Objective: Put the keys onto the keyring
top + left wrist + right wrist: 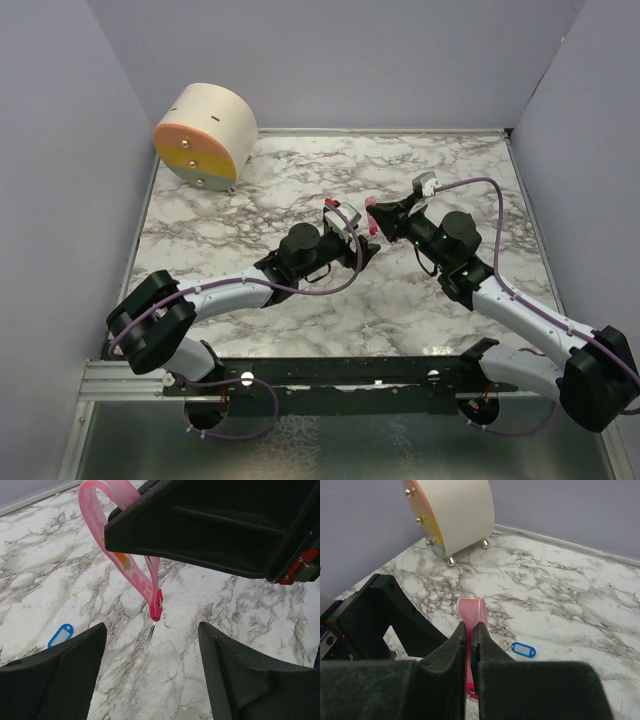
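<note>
My right gripper (470,626) is shut on the pink strap (471,609), whose looped pink end sticks out above its fingertips. In the left wrist view the strap (156,607) hangs down from the right gripper's black body, red end and short grey metal tip lowest, well above the marble. My left gripper (151,630) is open, its two fingers either side of the hanging tip and touching nothing. The keyring's blue tag (60,634) lies flat on the table to the left, its thin ring beside it (507,645). Both grippers meet mid-table (360,215).
A cream drum-shaped object (205,135) with an orange and yellow face stands on small feet at the back left corner. Lilac walls close off the marble table (300,180) on three sides. Purple cables loop along both arms.
</note>
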`<state>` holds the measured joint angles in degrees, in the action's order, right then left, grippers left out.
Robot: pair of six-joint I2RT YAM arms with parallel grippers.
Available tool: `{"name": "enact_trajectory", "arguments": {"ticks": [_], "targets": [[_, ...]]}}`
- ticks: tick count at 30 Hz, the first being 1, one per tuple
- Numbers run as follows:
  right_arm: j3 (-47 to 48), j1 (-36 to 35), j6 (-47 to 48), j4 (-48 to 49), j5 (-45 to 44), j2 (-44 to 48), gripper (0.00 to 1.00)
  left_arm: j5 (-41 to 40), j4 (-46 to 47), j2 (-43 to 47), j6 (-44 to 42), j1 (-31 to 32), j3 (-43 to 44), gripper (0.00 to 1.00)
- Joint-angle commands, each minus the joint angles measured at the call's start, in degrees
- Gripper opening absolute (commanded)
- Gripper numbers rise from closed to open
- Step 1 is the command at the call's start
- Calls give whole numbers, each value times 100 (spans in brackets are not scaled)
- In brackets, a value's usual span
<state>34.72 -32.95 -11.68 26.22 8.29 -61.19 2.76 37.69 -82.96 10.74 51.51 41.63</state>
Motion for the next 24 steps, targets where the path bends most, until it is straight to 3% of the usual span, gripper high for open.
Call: {"name": "enact_trajectory", "arguments": {"ticks": [1, 24], "targets": [[200, -27, 77, -133, 266, -7, 1, 382, 291, -56, -17, 31, 94, 76], [254, -32, 62, -231, 515, 5, 1, 466, 448, -135, 41, -59, 39, 59]]}}
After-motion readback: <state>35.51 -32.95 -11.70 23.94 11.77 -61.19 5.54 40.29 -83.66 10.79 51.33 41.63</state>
